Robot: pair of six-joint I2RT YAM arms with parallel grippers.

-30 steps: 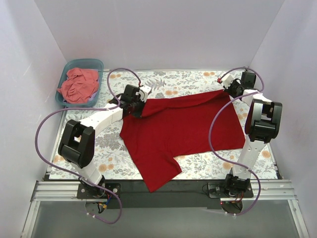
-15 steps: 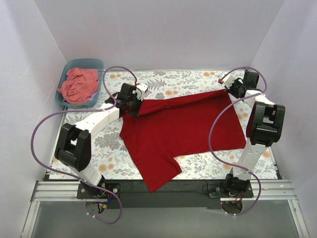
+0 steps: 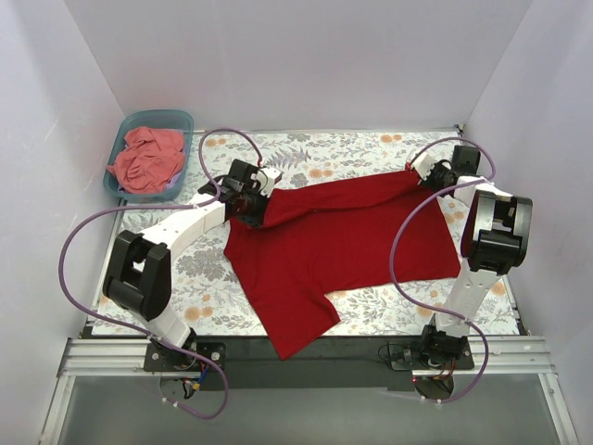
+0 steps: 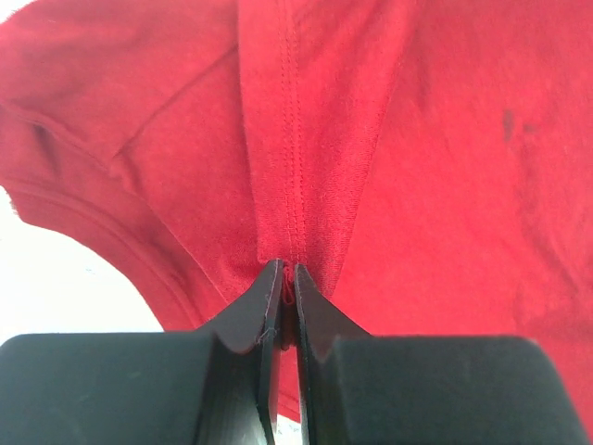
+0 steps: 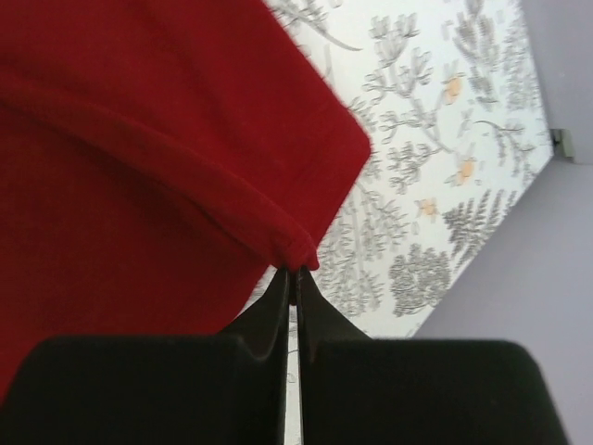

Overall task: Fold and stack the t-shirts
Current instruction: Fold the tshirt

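Top: crimson t-shirt (image 3: 343, 241) spread on floral table (image 3: 352, 148), far edge held at both ends; salmon-pink t-shirt (image 3: 144, 159) bunched in teal tub (image 3: 186, 130)
Left wrist: left gripper (image 4: 288, 278) pinching the crimson shirt's stitched seam
Right wrist: right gripper (image 5: 295, 273) pinching its corner hem

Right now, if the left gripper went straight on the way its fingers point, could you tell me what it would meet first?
The crimson t-shirt: the left gripper is shut on its stitched fold, and red cloth fills the view ahead.
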